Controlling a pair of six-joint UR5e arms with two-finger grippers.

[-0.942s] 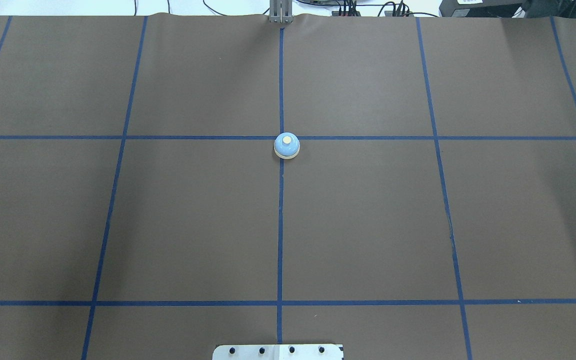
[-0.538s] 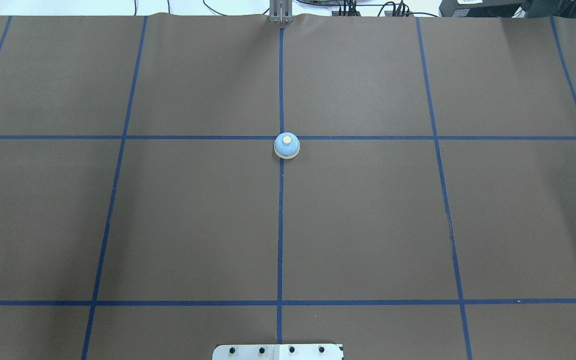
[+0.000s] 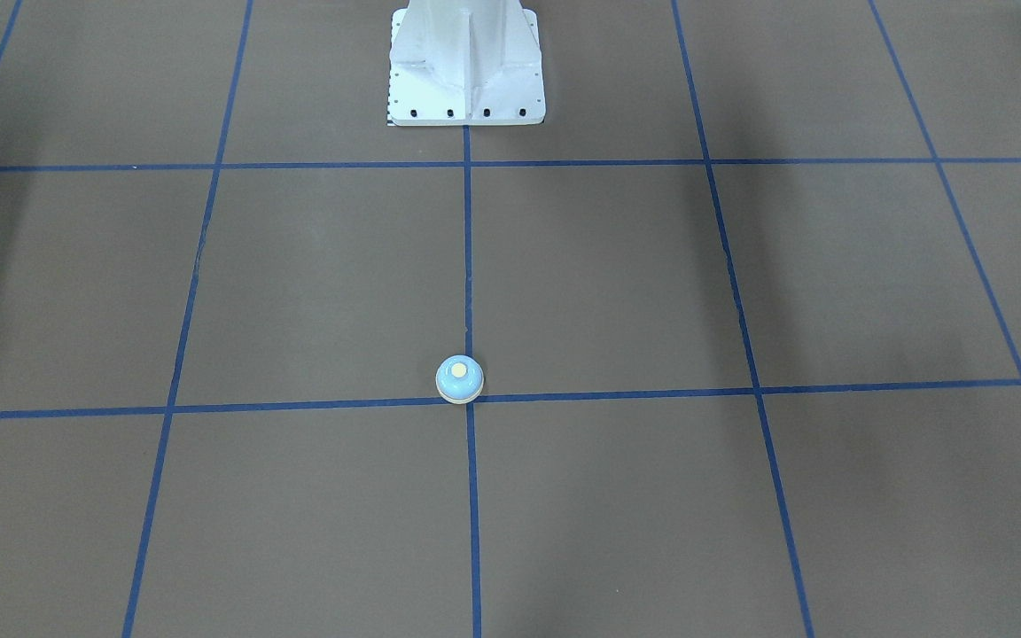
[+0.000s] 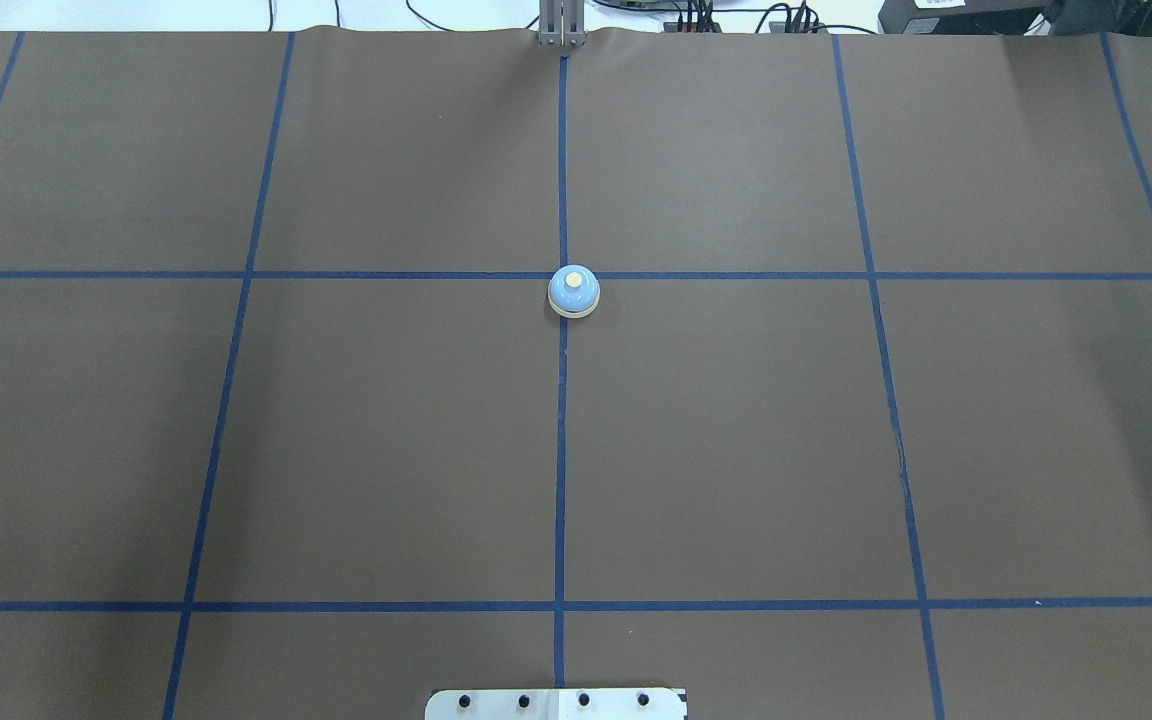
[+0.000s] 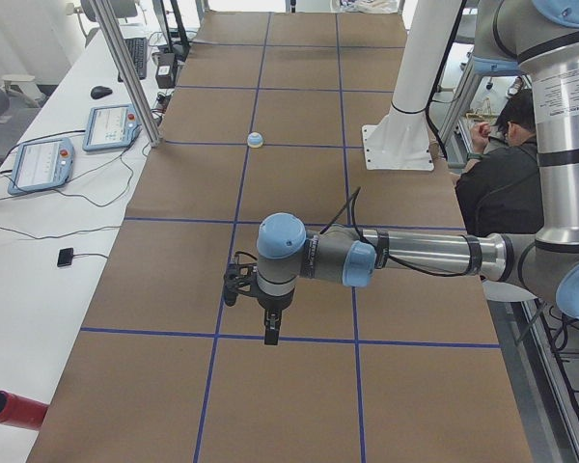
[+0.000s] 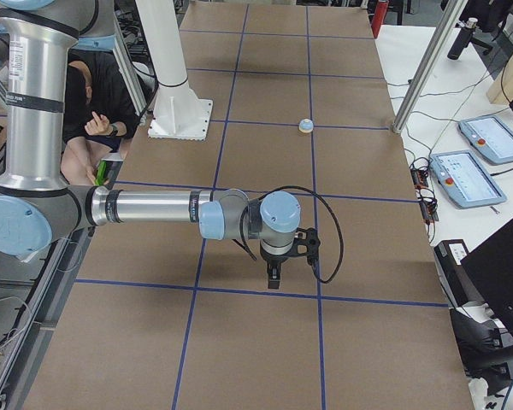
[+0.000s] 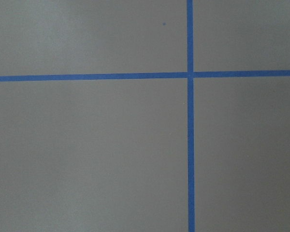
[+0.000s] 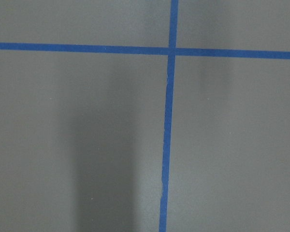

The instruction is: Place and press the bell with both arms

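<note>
The bell (image 4: 573, 292), light blue with a cream button, stands alone at the crossing of two blue tape lines in the middle of the brown table; it also shows in the front-facing view (image 3: 459, 379), the left view (image 5: 256, 140) and the right view (image 6: 305, 125). My left gripper (image 5: 270, 333) hangs fingers down over the table's left end, far from the bell. My right gripper (image 6: 274, 278) hangs likewise over the right end. Both show only in the side views, so I cannot tell whether they are open or shut. The wrist views show only table and tape.
The white pedestal base (image 3: 466, 71) stands at the robot's edge of the table. A seated operator (image 5: 507, 174) is behind it. Teach pendants (image 5: 43, 159) and a metal post (image 5: 125, 68) stand on the far side. A red cylinder (image 5: 10, 410) lies off the table.
</note>
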